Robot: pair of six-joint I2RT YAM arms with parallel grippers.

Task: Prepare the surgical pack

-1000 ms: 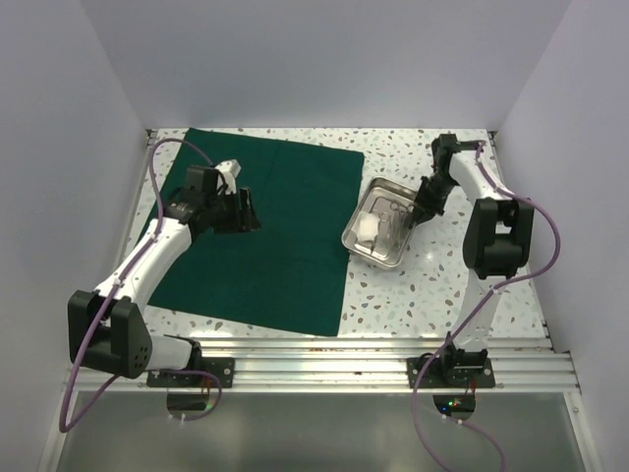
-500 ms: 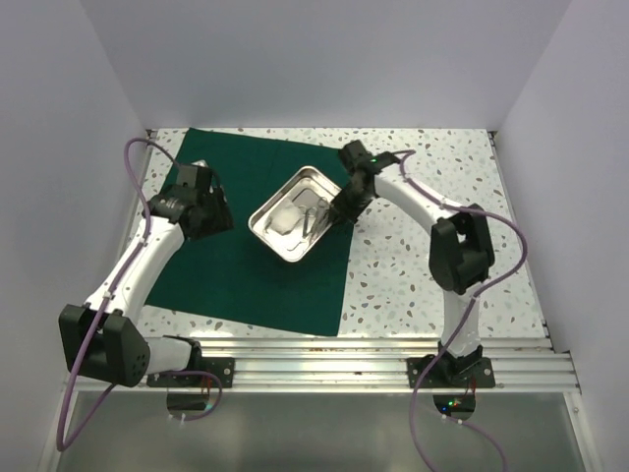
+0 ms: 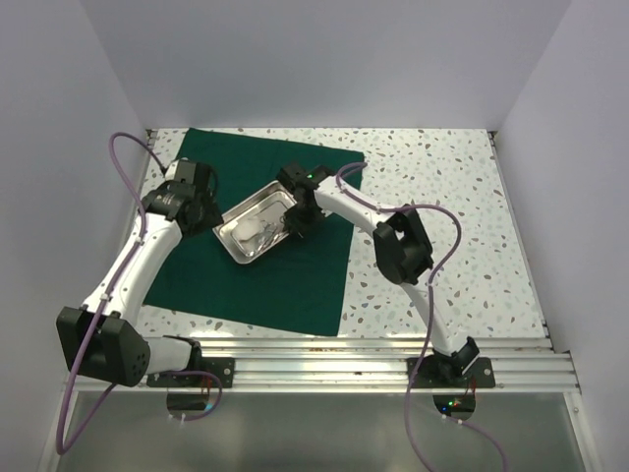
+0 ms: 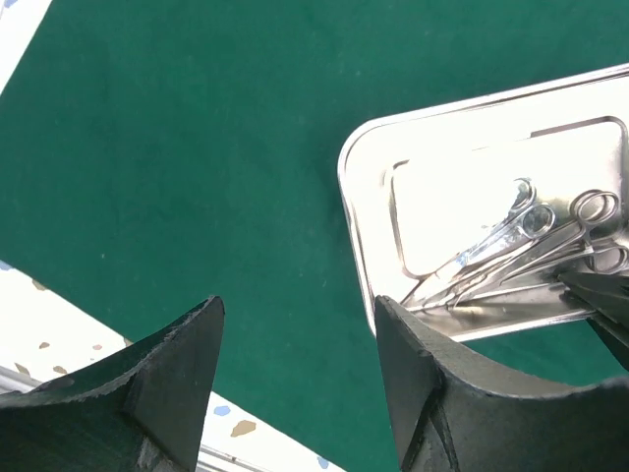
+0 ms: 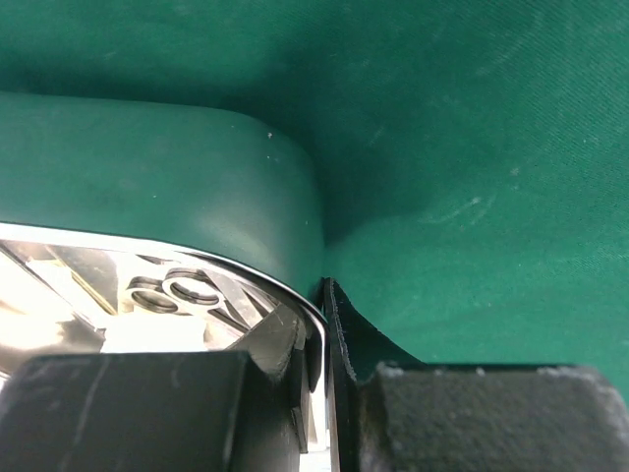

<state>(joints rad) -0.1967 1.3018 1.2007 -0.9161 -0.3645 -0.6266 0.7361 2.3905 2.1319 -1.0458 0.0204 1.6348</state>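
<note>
Top view: the green cloth (image 3: 285,280) lies flat and unfolded on the speckled table (image 3: 442,197). The steel tray (image 3: 257,208), holding white gauze (image 3: 248,232), sits on the cloth left of centre. The right gripper (image 3: 293,226) pinches the tray's right rim, while the left gripper (image 3: 206,214) waits just beside its left end with fingers spread and empty. One second earlier the tray stood on bare table to the right of the cloth, so it has been carried across. Loading appears nearly done; release and all the folding remain. Left wrist view: spread fingertips frame bare cloth at the bottom, and the tray with scissors (image 4: 491,251) fills the right side. Right wrist view: the fingers are pressed onto the tray's rim at lower centre, with cloth beyond.
</note>
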